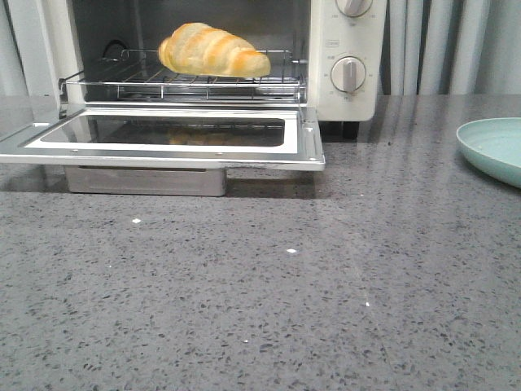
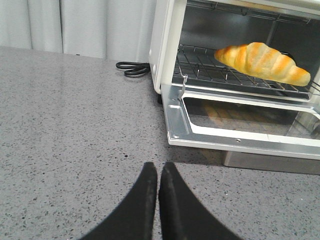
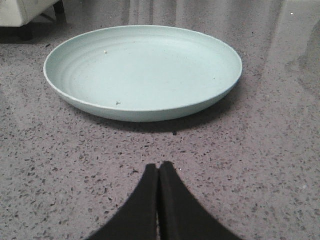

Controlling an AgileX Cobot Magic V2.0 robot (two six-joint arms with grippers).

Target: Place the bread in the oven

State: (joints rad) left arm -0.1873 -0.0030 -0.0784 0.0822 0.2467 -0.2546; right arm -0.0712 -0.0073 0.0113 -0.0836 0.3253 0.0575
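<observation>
No readable text, brand or number in any view. Oven (image 1: pixel 346 57) control panel: small boxed label (image 1: pixel 332 45) between 2 knobs, print too small to make out. Faint tick marks and tiny figures ring lower knob (image 1: pixel 348 74), all blurred beyond reading. Upper knob (image 1: pixel 354 6) cut off by frame edge, its scale marks likewise illegible. Oven side wall in left wrist view plain, no marking. Plate (image 3: pixel 142 70) unmarked. Surface (image 1: pixel 260 285) carries no signs.
</observation>
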